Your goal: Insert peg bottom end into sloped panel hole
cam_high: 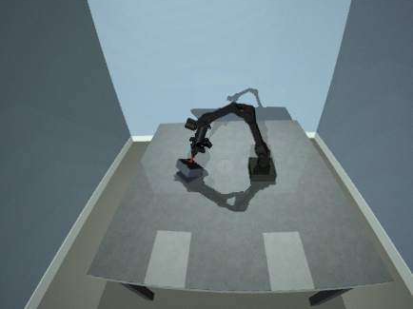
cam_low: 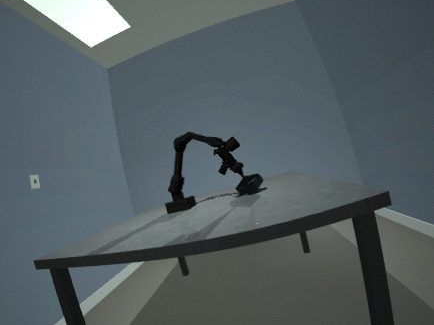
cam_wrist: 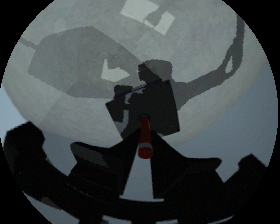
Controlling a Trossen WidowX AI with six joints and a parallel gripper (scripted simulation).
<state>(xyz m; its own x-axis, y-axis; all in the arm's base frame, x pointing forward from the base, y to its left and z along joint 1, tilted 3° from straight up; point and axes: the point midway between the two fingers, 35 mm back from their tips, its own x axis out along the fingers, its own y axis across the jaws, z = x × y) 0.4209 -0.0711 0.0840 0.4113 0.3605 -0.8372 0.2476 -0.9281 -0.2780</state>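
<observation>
My gripper [cam_high: 194,152] [cam_low: 238,169] [cam_wrist: 145,131] is shut on a thin red peg [cam_high: 191,159] [cam_wrist: 144,140]. It holds the peg tilted, with the lower end pointing down at the dark sloped panel [cam_high: 189,168] [cam_low: 250,183] [cam_wrist: 156,106] on the table. In the top view the peg's lower end meets the panel's face. In the wrist view the peg runs from between my fingers up to the panel, and its far end is lost against the dark face. The hole itself cannot be made out.
The arm's base [cam_high: 262,170] [cam_low: 180,204] stands on the grey table [cam_high: 228,244] [cam_low: 310,202] to the right of the panel in the top view. Two pale rectangles [cam_high: 167,259] [cam_high: 287,260] lie near the table's front edge.
</observation>
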